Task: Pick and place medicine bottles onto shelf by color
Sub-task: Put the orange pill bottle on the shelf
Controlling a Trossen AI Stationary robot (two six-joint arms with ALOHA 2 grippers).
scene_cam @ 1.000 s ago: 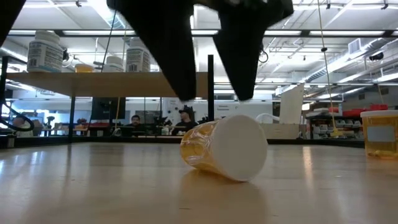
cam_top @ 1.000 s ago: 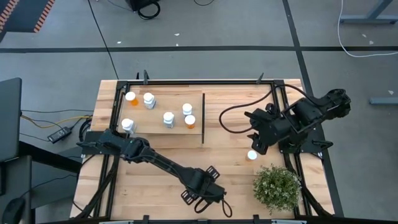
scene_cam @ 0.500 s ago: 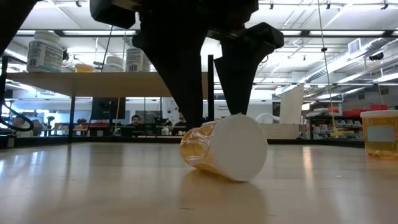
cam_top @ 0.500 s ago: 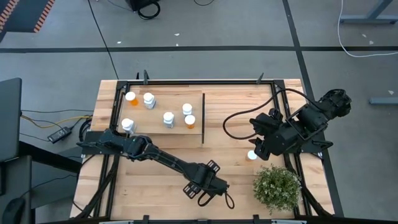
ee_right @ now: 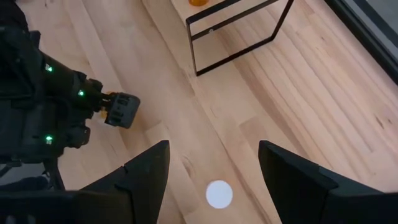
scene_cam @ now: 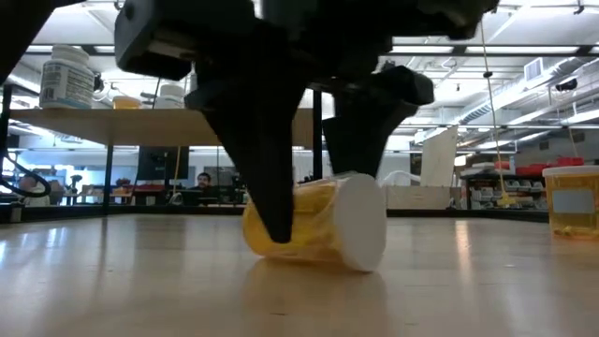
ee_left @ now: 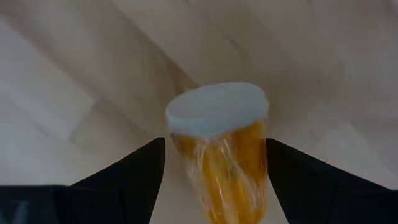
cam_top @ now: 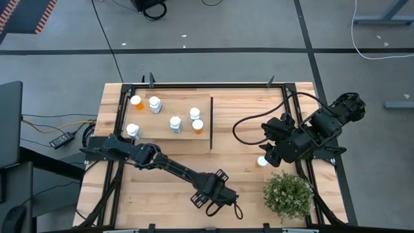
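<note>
An orange bottle with a white cap [scene_cam: 314, 225] lies on its side on the table near the front edge; in the left wrist view [ee_left: 221, 155] its cap points away. My left gripper [cam_top: 217, 195] is open, its fingers down on either side of the bottle's body and hiding it from above. My right gripper [cam_top: 266, 155] is open high above a white-capped bottle [cam_top: 262, 162] that stands on its base; its cap [ee_right: 219, 193] shows between the fingers. Several bottles stand on the light-wood shelf [cam_top: 165, 139]. My left gripper comes from above, pointing down, its fingers across the lying bottle's orange body [ee_left: 258, 155]. One finger [ee_left: 292, 174] lies against the body's side; beside the other finger [ee_left: 137, 174] a narrow gap shows. The bottle rests on its side on the table.
The shelf's black upright divider [cam_top: 211, 123] stands between the shelf and the right half of the table. A bushy green plant [cam_top: 288, 194] stands at the near right, close to my right gripper. The black frame runs along the table's edges.
My left gripper has come down around the lying orange bottle, and its fingers now reach the table. The bottle has turned and shifted a little: it lay tilted with its cap toward the camera and now lies flat, cap sideways. My right gripper moved slightly toward the near edge, over the standing bottle.
</note>
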